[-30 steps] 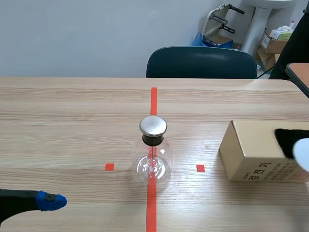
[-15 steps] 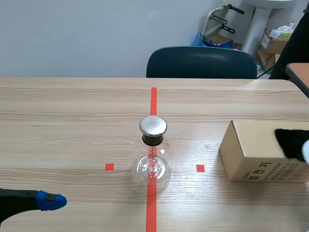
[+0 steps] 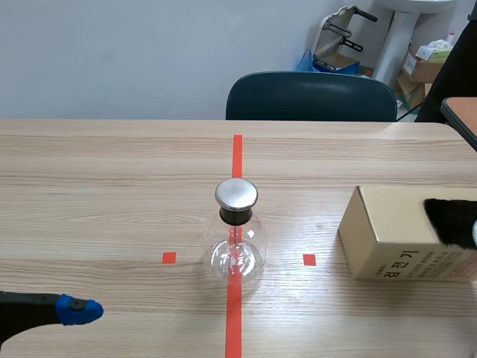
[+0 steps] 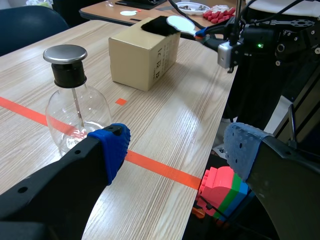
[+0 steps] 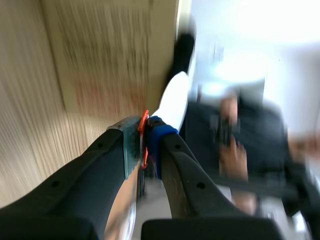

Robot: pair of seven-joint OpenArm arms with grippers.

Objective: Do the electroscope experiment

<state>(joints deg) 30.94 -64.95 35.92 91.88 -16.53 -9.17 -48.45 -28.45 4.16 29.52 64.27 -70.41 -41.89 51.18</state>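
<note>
Fingers of our right gripper (image 5: 145,142) are clamping the handle of the white paddle (image 4: 180,24), blade at the black fur (image 3: 451,216) atop the box (image 3: 387,224) — the electroscope (image 3: 236,239) is standing well to its left on the tape line (image 3: 237,156), nearer our left gripper (image 4: 172,145), whose fingers are apart.

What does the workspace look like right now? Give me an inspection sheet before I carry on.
Surface: wooden table with orange-red tape marks.
Job's things: glass electroscope upright on the centre line; white paddle at the black fur atop the cardboard box, contact unclear.
Clutter: nothing seen.
Grippers: left gripper fingers open, low near the electroscope; right gripper fingers shut on the white paddle.
Cables: black cables on the right arm.
Surroundings: chair across the table; coloured blocks on the floor.
</note>
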